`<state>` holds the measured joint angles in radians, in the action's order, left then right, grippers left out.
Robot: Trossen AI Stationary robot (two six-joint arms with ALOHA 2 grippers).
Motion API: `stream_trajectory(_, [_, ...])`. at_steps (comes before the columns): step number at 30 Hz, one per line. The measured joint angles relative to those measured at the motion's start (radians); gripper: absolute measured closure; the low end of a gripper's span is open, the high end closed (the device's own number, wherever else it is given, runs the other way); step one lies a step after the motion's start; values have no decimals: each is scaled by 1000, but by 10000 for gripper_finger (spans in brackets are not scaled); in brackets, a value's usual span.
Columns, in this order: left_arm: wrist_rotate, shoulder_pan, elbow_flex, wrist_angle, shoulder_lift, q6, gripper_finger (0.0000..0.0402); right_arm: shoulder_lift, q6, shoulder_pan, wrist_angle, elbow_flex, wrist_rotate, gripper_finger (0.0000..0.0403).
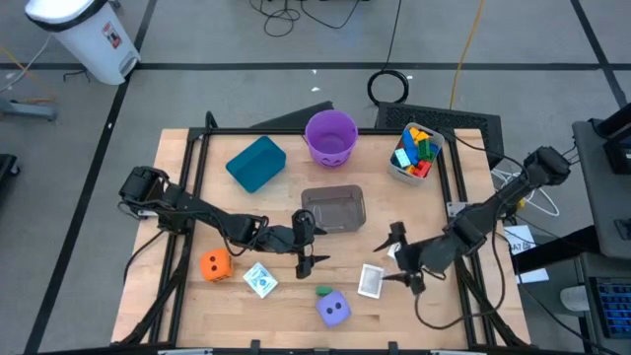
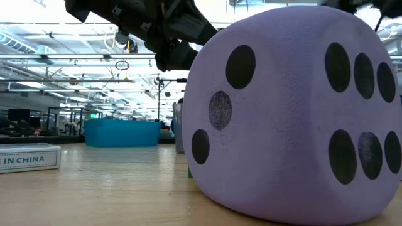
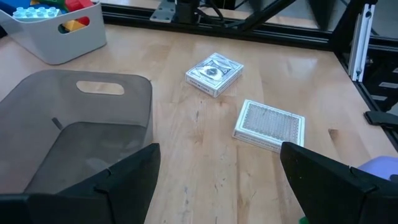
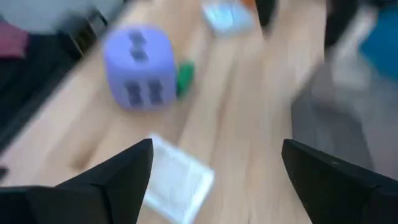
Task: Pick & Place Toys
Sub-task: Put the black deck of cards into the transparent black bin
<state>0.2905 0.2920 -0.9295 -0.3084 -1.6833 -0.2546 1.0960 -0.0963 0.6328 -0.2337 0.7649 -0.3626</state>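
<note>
My left gripper [image 1: 306, 244] is open and empty, above the table just in front of the clear tub [image 1: 335, 209]. My right gripper [image 1: 399, 260] is open and empty, above the table beside a white card pack [image 1: 371, 280]; its wrist view shows that pack [image 4: 177, 180] between the fingers, farther off. A purple die [image 1: 333, 309] rests on the table near the front edge, with a small green block [image 1: 323, 291] beside it. An orange die [image 1: 215, 264] and a second card pack [image 1: 260, 280] lie at the front left. The left wrist view shows two card packs [image 3: 269, 124] [image 3: 214, 73] flat on the table.
A teal bin [image 1: 256, 163] and a purple bucket [image 1: 330, 136] stand at the back. A white tub [image 1: 415, 153] with several coloured blocks stands at the back right. In the low view the purple die [image 2: 295, 119] fills most of the picture.
</note>
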Motion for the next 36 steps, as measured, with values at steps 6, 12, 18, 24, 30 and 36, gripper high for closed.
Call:
stream_trajectory(6, [0,0,0,0,0,-10,62,5,-342,-41,-371,10,-34,69])
stream_trajectory(12, [0,0,0,0,0,-11,62,5,-599,-90,-547,-58,7,73])
stream_trajectory(18, [0,0,0,-1,0,-13,62,5,-728,-96,-521,-156,161,73])
stream_trajectory(24, [0,0,0,-1,0,-16,62,5,-776,-82,-421,-209,235,73])
stream_trajectory(30, [0,0,0,-1,0,-16,62,5,-776,-62,-340,-209,235,74])
stream_trajectory(36, [0,0,0,-2,0,-16,62,33,-799,-20,-314,-209,191,74])
